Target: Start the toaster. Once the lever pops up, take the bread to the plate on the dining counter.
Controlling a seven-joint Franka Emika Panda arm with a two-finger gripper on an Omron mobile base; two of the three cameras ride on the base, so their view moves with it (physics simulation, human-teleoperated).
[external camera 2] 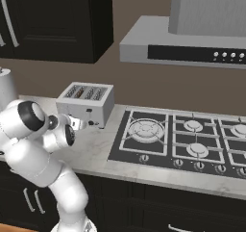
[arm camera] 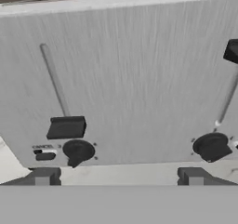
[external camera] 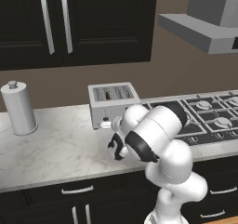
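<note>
The silver-grey toaster (external camera: 113, 102) (external camera 2: 86, 103) stands on the marbled worktop against the wall. A dark brown slice of bread (external camera: 108, 95) sits in one of its top slots. My gripper (external camera: 108, 124) (external camera 2: 79, 123) (arm camera: 118, 176) is open, right up against the toaster's front, its fingertips (arm camera: 44, 176) wide apart with nothing between them. In the hand view the left lever (arm camera: 65, 127) sits low in its slot, just above a round knob (arm camera: 77, 151). The right lever (arm camera: 232, 50) is high in its slot. The plate and the dining counter are out of view.
A roll of paper towels on a holder stands to the left of the toaster. A gas hob (external camera: 204, 114) (external camera 2: 182, 139) lies to its right under a grey hood (external camera 2: 182, 48). Dark wall cabinets (external camera: 69, 23) hang above, and the worktop's front edge (external camera: 60, 179) is close to my arm.
</note>
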